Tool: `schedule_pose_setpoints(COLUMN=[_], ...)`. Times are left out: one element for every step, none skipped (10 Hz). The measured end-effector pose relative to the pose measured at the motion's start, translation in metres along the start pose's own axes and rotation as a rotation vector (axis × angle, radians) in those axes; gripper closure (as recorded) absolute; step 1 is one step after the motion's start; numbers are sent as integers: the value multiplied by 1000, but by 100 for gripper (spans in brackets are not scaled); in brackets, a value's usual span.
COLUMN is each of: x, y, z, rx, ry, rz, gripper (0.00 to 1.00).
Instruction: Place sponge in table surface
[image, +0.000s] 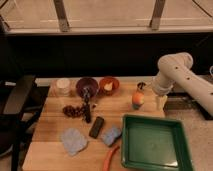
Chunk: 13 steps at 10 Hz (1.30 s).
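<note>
- Sponge (111, 135) lies on the table (50, 120), just right of the black bar (96, 127) and just left of the green tray (152, 145).
- Gripper (160, 103) hangs at the table's right edge, near an orange object (138, 99), well apart from the sponge.
- Whether the gripper is parted or closed cannot be told.

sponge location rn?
Sponge: on the table surface, front centre, between black bar and green tray. Gripper hangs at table's right edge, behind the tray.
</note>
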Motion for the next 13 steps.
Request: schedule_pose_setpoints(x=[0,0,0,0,0,0,0,0,-1,-1,-4,-14,-31], y=[0,0,0,0,1,1,1,1,0,1,0,-4,-9], z=[0,0,0,0,1,1,1,1,1,1,0,1,3], rx=[0,0,0,0,-2,-3,-2,-3,-3,-5,-12,-21,-33], ry=[0,0,0,0,-1,-1,-1,-1,0,4,15,19,27], rz=[0,0,0,0,0,0,1,0,-2,-7,-31,-67,-119], gripper=[22,22,22,22,22,22,22,22,22,22,22,22,22])
